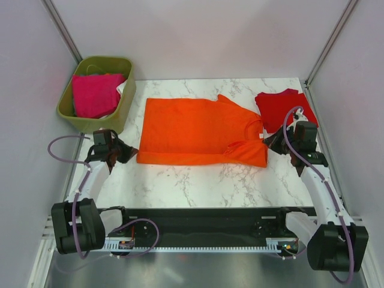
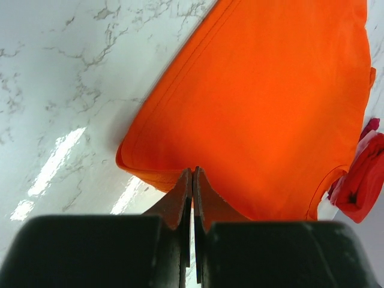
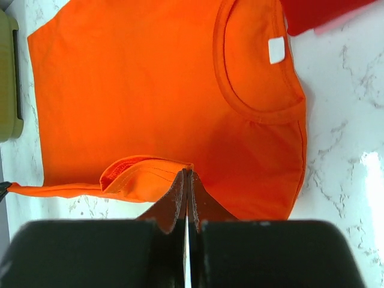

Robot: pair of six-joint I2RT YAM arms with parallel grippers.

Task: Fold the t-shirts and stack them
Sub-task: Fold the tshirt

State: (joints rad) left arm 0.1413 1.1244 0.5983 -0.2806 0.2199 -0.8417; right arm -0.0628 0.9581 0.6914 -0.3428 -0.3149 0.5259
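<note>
An orange t-shirt [image 1: 198, 129] lies on the marble table with its near side lifted, hem to the left and collar to the right. My left gripper [image 1: 127, 153] is at its near left hem corner. In the left wrist view its jaws [image 2: 193, 171] are shut with the tips on the hem edge of the orange cloth [image 2: 270, 102]. My right gripper [image 1: 270, 144] is at the near sleeve, shut [image 3: 191, 171] on the sleeve's raised corner of the orange shirt [image 3: 138, 90]. A folded red t-shirt [image 1: 282, 107] lies at the back right. A magenta pink t-shirt [image 1: 95, 95] sits in the bin.
The olive-green bin [image 1: 123, 108] stands at the table's back left corner, just beyond my left gripper. The red shirt [image 2: 363, 180] lies close to the orange collar. Grey walls close in the table on both sides and at the back.
</note>
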